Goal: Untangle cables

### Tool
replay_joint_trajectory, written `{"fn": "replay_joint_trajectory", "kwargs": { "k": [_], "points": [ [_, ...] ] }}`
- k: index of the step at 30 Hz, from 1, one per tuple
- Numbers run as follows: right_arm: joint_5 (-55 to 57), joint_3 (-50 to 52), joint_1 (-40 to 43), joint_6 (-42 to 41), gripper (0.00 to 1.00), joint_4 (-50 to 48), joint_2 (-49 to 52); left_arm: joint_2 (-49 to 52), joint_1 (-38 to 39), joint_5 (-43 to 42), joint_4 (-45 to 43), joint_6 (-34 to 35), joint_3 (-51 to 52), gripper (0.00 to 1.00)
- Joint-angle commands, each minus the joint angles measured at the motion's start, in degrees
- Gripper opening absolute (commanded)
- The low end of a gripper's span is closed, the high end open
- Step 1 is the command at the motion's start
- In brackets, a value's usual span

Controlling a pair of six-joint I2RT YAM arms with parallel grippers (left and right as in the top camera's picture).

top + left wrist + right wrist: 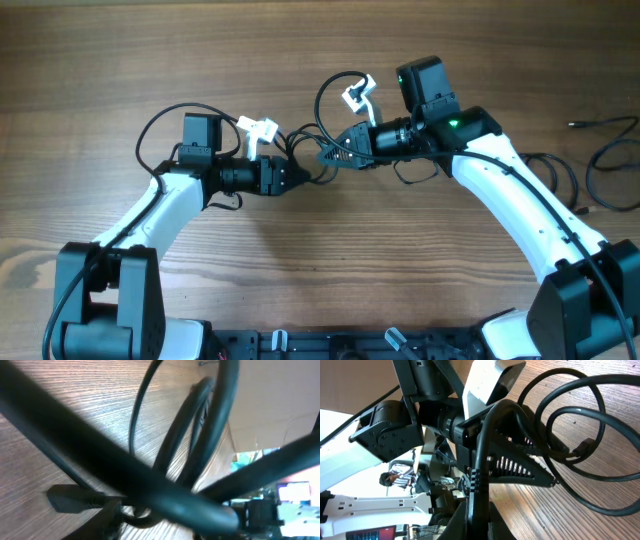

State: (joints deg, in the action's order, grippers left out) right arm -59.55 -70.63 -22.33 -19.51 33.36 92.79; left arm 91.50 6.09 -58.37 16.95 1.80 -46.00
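Base frame (330,345) nearest, black, along the near edge of the table (100,60). Two white forearms bend inward from it, with a pocket of bare wood between them. More bare wood lies outside the left arm, out to that edge.

Mid-table: left gripper (292,178) and right gripper (332,155) nose to nose, just beside each other, little room between. The cables (308,148) are bunched in that gap, and one thin loop arcs up over the right wrist.

Right wrist view: left gripper (551,480) with ribbed fingers (520,467) partly open. Cables (582,449) coil round the tip in two or three loops. Cannot tell if a strand is caught between the fingers.

Left wrist view: cables (220,410) fill the lens, blurred, crossing close. One plug (65,497) hangs above the wood. Left fingers hidden.

Surface: brown wood grain, flat, even light.

Far right: loose cords (592,172) in slack loops run off the table edge, well apart from the grippers, beside the right forearm.

Beyond the table: pale wall and blurred clutter.
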Motion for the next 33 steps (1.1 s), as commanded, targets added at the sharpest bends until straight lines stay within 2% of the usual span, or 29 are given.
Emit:
{"fn": "replay_joint_trajectory", "kwargs": {
  "k": [1,2,4,8,12,14,16,17,18,20,22,25,29,30,31,33],
  "points": [
    [-0.92,-0.13,-0.22,-0.17,0.04,-0.31,0.66,-0.74,0.28,1.68,0.46,-1.38,-0.52,0.28],
    [-0.92,-0.13,-0.22,-0.17,0.04,-0.33,0.66,-0.74,0.28,1.84,0.70,-1.38,-0.50,0.21],
    [-0.87,-0.13,-0.22,-0.11,0.04,-0.39,0.66,-0.74,0.28,1.90,0.98,-1.38,-0.52,0.15],
    [-0.31,-0.13,-0.22,0.00,0.04,-0.87,0.66,-0.74,0.28,1.90,1.49,-1.42,-0.52,0.08],
    [14.86,-0.13,-0.22,-0.02,0.07,-0.72,0.66,-0.74,0.28,1.86,2.05,-1.64,-0.50,0.04],
    [22.97,-0.13,-0.22,0.26,0.28,-0.09,0.66,-0.74,0.28,1.31,3.02,-3.17,-0.52,0.04],
    [25.62,-0.13,-0.22,3.04,0.60,1.49,0.66,-0.74,0.28,-0.44,3.72,-4.98,-0.52,0.04],
    [24.35,-0.13,-0.22,4.22,0.62,2.69,0.66,-0.74,0.28,-2.62,4.15,-6.56,-0.52,0.04],
    [20.37,-0.20,-0.24,5.40,0.59,3.50,0.66,-0.74,0.28,-4.48,4.79,-8.44,-0.50,0.04],
    [12.17,-0.48,-0.24,9.62,0.59,4.48,0.63,-0.74,0.28,-5.51,5.14,-9.16,-0.52,0.04],
    [8.94,-0.48,-0.22,12.39,0.67,4.33,0.63,-0.74,0.31,-5.55,5.16,-9.16,-0.52,0.04],
    [2.27,-0.50,-0.39,16.44,0.68,4.92,0.46,-0.74,0.96,-5.70,5.14,-9.16,-0.52,0.04],
    [11.85,-0.50,-4.33,15.50,0.64,7.02,-0.52,-0.74,0.92,-6.67,4.92,-9.09,-0.52,0.04],
    [15.91,-0.52,-5.64,14.93,0.59,7.02,-0.66,-0.74,0.92,-6.78,4.92,-9.05,-0.52,0.04],
    [25.86,-0.57,-6.49,10.40,0.58,6.80,-2.03,-0.74,0.92,-6.78,4.92,-8.87,-0.52,0.04],
    [31.65,-2.38,-6.49,9.49,0.60,6.64,-5.46,-0.74,0.92,-6.78,4.94,-8.79,-0.52,0.04]
  ]
}}
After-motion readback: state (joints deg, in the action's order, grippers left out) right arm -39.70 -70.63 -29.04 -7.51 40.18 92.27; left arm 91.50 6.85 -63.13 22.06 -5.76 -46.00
